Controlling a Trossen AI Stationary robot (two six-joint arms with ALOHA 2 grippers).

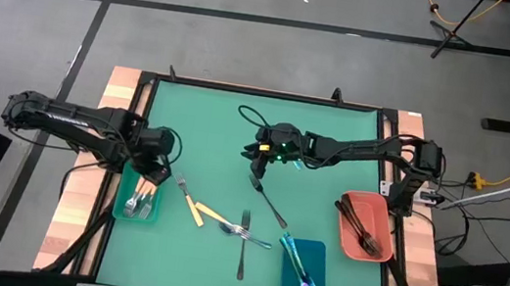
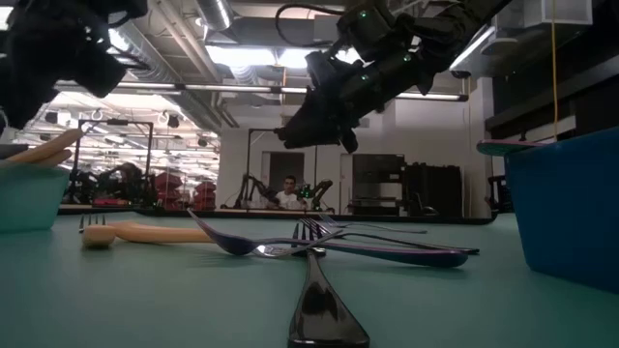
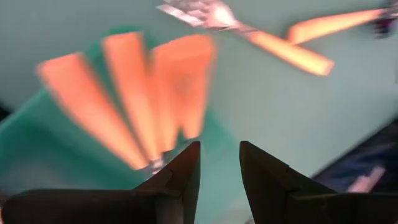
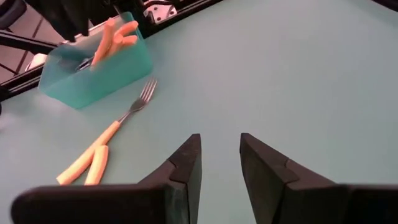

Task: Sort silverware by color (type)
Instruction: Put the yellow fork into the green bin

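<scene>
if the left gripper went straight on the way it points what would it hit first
Most likely the orange handles standing in the teal tray. The left gripper hangs just above them with open fingers and nothing between them. The view is blurred, so depth is unsure.

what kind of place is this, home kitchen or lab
Most likely a robotics lab, not a kitchen: a green work table on bare concrete, exposed ceiling pipes, and what look like other robot arms behind.

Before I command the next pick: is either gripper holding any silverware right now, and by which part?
Nothing is held. The left gripper is open and empty over the teal tray; the right gripper is open and empty above the mat.
</scene>
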